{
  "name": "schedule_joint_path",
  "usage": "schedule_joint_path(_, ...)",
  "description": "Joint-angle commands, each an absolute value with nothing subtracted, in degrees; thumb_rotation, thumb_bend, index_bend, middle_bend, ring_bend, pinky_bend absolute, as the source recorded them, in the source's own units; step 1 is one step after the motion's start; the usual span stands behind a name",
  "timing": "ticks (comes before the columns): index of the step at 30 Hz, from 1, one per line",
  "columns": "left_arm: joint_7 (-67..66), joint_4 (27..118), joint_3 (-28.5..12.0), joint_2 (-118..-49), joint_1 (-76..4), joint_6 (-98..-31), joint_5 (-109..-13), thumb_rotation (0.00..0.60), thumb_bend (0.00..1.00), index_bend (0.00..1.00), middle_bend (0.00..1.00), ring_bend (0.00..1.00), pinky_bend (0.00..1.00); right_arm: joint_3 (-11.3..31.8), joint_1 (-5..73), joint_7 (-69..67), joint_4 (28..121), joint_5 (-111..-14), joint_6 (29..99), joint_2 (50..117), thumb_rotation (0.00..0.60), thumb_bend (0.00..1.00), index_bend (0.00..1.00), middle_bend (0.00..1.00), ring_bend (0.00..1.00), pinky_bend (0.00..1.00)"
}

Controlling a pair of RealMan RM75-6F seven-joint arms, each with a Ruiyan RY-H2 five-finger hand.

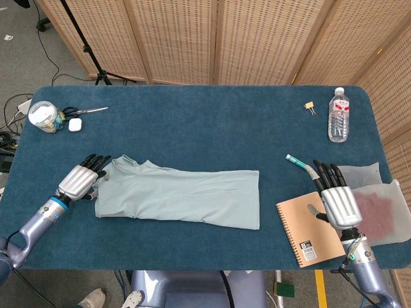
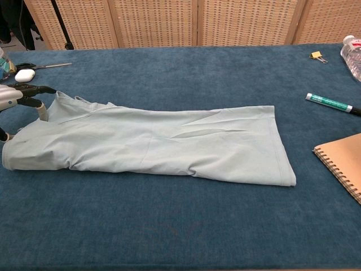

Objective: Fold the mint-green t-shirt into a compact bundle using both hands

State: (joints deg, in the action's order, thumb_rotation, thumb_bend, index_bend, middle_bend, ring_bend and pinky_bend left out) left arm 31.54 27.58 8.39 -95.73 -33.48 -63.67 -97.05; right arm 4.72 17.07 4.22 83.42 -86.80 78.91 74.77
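Your right hand (image 1: pixel 339 204) hovers nearest you, fingers spread and holding nothing, over the spiral notebook (image 1: pixel 309 229), well to the right of the mint-green t-shirt (image 1: pixel 180 195). The shirt lies flat as a long strip, its long axis running left to right, collar end toward your left hand (image 1: pixel 79 181) and hem toward the notebook. That left hand sits at the collar edge, its fingertips (image 2: pixel 39 90) touching the cloth; whether it has actually pinched fabric, you cannot tell. If the grip catches only the top layer, lifting will peel the fold apart. Farther right of the shirt, the green marker (image 1: pixel 297 162) could snag a swept hem.
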Motion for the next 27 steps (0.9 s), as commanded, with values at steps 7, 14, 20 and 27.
schedule_joint_path(7, 32.6, 26.3, 8.9, -95.7, -33.9, -62.7, -97.2, 0.6, 0.27, 0.43, 0.0, 0.0, 0.0, 5.0, 16.9, 4.1, 83.6, -86.3, 78.8, 74.7, 0.6, 0.34, 0.0, 0.0, 0.0, 0.0)
schedule_joint_path(14, 32.4, 26.0, 9.6, -95.0, -33.8, -62.5, -97.5, 0.6, 0.27, 0.43, 0.0, 0.0, 0.0, 5.1, 16.8, 4.2, 83.7, -86.3, 78.8, 74.7, 0.6, 0.35, 0.0, 0.0, 0.0, 0.0)
schedule_joint_path(20, 32.8, 25.4, 9.5, -95.1, -33.7, -61.6, -97.1, 0.6, 0.27, 0.43, 0.0, 0.0, 0.0, 5.2, 16.8, 4.5, 83.8, -86.2, 78.8, 74.8, 0.6, 0.36, 0.0, 0.0, 0.0, 0.0)
schedule_joint_path(27, 32.9, 24.1, 9.3, -96.6, -33.9, -61.4, -96.9, 0.6, 0.28, 0.44, 0.0, 0.0, 0.0, 5.1, 16.8, 5.0, 83.9, -86.2, 78.5, 75.0, 0.6, 0.36, 0.0, 0.0, 0.0, 0.0)
